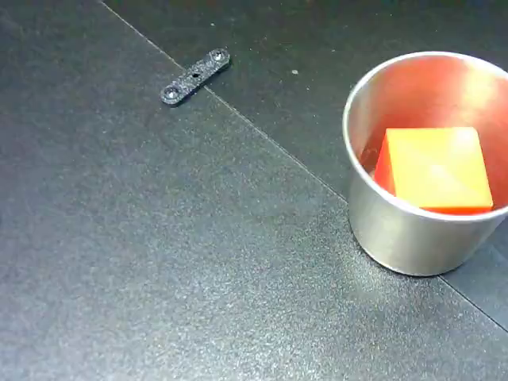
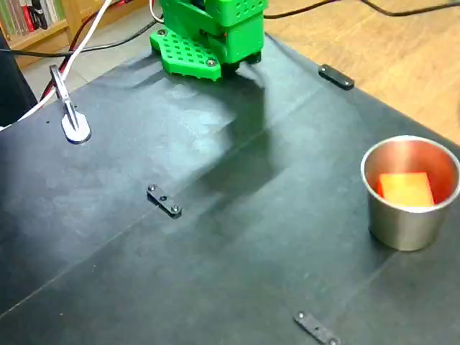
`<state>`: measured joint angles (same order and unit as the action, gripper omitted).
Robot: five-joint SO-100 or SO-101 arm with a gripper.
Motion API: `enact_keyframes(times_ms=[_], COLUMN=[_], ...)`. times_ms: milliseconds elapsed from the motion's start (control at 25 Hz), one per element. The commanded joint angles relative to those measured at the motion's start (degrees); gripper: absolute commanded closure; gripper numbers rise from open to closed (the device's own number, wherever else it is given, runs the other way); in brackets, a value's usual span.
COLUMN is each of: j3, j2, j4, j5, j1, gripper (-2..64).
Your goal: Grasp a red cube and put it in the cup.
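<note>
Matte black tabletop [image 1: 159,262], steel cup [image 1: 397,230], red cube [image 1: 436,168]

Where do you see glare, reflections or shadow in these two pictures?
In a fixed view, the cup reflects red inside around the red cube, whose top looks orange. In the other fixed view, a soft shadow falls before the green arm base; the picture is slightly blurred.

No legible text — none anywhere

I'm set up in what looks like a home room or study: my green arm base [image 2: 208,36] sits on a black mat [image 2: 215,237] over a wooden floor [image 2: 402,57]. A bookshelf [image 2: 36,21] with books stands at the far left corner, and loose cables [image 2: 93,39] trail across.
</note>
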<state>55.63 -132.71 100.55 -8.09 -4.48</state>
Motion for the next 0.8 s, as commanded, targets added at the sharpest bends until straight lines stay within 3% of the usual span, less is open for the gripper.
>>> enact_keyframes(times_ms=[0,240,560,760], j3=[4.48,15.21,28.83,29.79], j2=[-0.26,-6.06,-12.74,-13.01], j4=[0.97,-0.35,-20.48,-22.24], j5=[0.44,0.26,0.35,-0.26], j1=[0.26,0.26,0.26,0.18], gripper=[37.4,37.4,37.4,37.4])
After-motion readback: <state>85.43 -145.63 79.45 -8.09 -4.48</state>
